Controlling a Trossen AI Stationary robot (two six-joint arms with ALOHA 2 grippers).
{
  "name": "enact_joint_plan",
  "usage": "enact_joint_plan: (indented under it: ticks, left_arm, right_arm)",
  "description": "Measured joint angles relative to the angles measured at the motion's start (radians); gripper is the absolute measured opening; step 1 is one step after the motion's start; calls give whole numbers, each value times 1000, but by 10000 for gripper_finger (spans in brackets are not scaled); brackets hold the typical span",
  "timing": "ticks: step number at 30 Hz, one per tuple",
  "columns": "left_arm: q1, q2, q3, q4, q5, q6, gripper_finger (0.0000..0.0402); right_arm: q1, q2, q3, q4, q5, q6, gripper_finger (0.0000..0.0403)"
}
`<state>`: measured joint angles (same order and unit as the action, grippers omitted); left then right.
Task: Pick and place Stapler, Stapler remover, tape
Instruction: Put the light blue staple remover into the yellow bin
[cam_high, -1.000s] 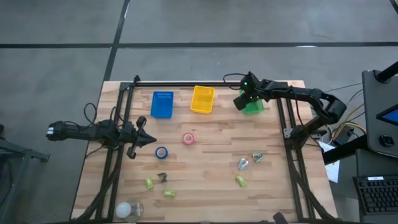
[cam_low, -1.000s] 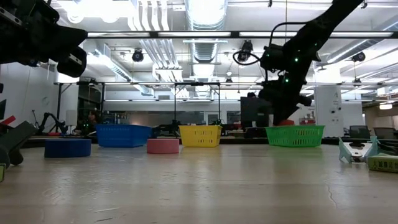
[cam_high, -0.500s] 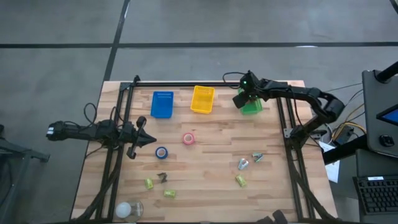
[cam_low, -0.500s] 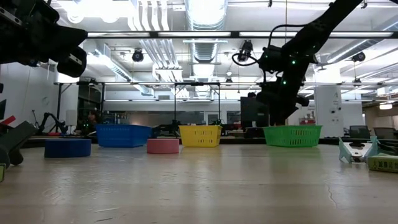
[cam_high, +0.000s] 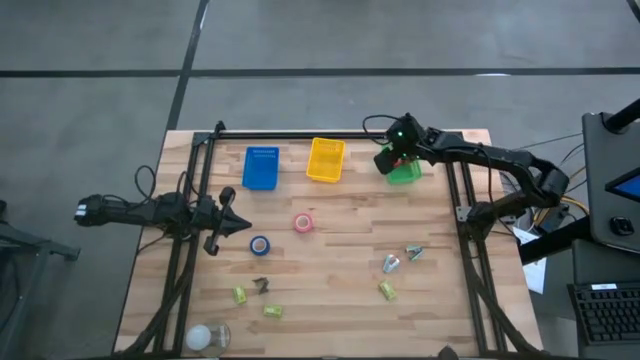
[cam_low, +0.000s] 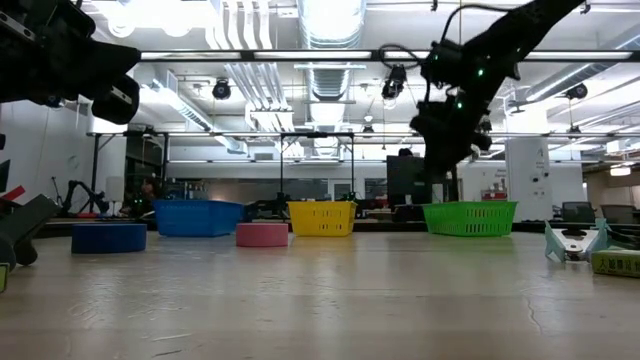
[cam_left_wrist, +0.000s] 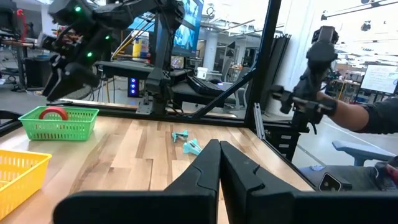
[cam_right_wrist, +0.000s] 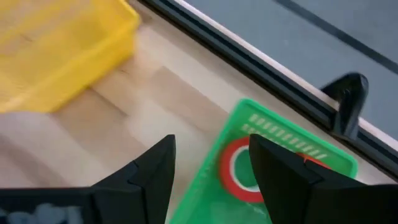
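While the near edge of the pale wooden plank table (cam_high: 330, 260) holds a clear bulb-like thing (cam_high: 203, 336) at its left corner, small yellow-green pieces (cam_high: 240, 294) lie scattered just past it, with more of them and some pale blue-grey clips (cam_high: 402, 258) over on the right side. Further in, a blue ring-shaped tape roll (cam_high: 259, 244) sits flat on the wood, and a pinkish-red ring-shaped tape roll (cam_high: 303, 222) rests just beyond it, the two near each other but apart. The left gripper (cam_high: 240, 224) hangs at the table's left side, close to the blue roll, its dark fingers (cam_left_wrist: 205, 168) pressed together with nothing between them. Now to the far edge: three small plastic mesh baskets in a row, the blue basket (cam_high: 261, 168) on the left, the yellow basket (cam_high: 325, 160) in the middle, the green basket (cam_high: 407, 172) on the right. A red ring of tape (cam_right_wrist: 239, 169) lies flat inside the green one. The right gripper (cam_high: 392, 160) hovers above that green basket's left rim, clear of it, fingers (cam_right_wrist: 280, 171) spread apart and empty, the red ring showing between them from above.
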<state>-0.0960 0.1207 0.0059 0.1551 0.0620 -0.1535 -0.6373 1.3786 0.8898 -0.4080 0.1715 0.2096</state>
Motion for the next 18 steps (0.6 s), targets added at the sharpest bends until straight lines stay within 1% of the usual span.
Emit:
enact_joint_plan:
  ticks: [2,6,7,16,18]
  left_arm:
    - [0,0,0,0,0,0,10]
    - [0,0,0,0,0,0,10]
    - [0,0,0,0,0,0,10]
    - [0,0,0,0,0,0,10]
    - [0,0,0,0,0,0,10]
  right_arm:
    - [37,-23,0,4,-10,3,199]
    - [125,-31,-2,27,-94,7,199]
    - [150,-31,-2,31,-102,7,199]
    - [322,-19,-4,111,-103,41,191]
    - [359,-14,-4,142,-110,14,190]
